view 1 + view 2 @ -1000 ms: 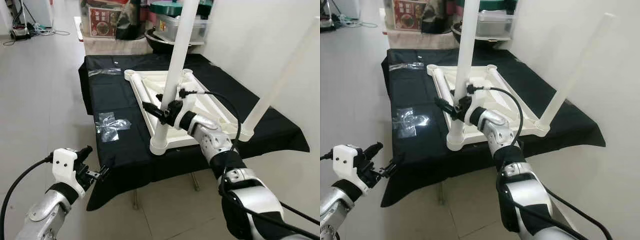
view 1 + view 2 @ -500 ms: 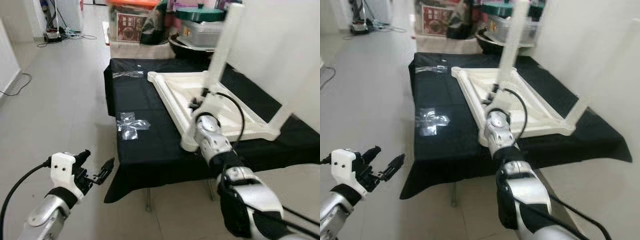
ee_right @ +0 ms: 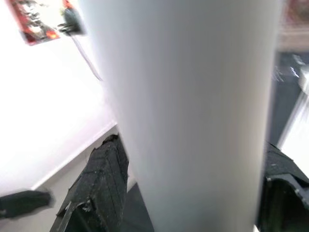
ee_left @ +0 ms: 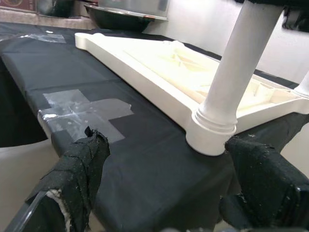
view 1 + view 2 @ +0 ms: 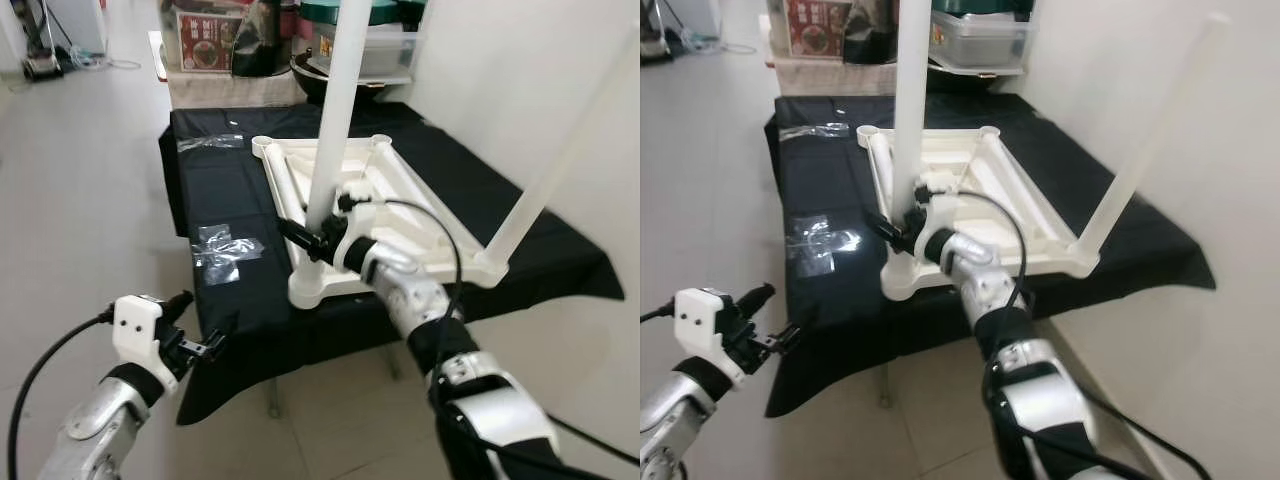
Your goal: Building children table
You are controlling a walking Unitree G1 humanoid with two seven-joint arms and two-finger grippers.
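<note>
Upturned white plastic tabletop (image 5: 400, 205) lies on black-draped counter (image 5: 230, 300). Right tool (image 5: 318, 238) clamps round white tube leg (image 5: 335, 110) standing in near corner socket, likely seating it. Left tool (image 5: 190, 345), fingers apart, empty, hovers off counter edge.
</note>
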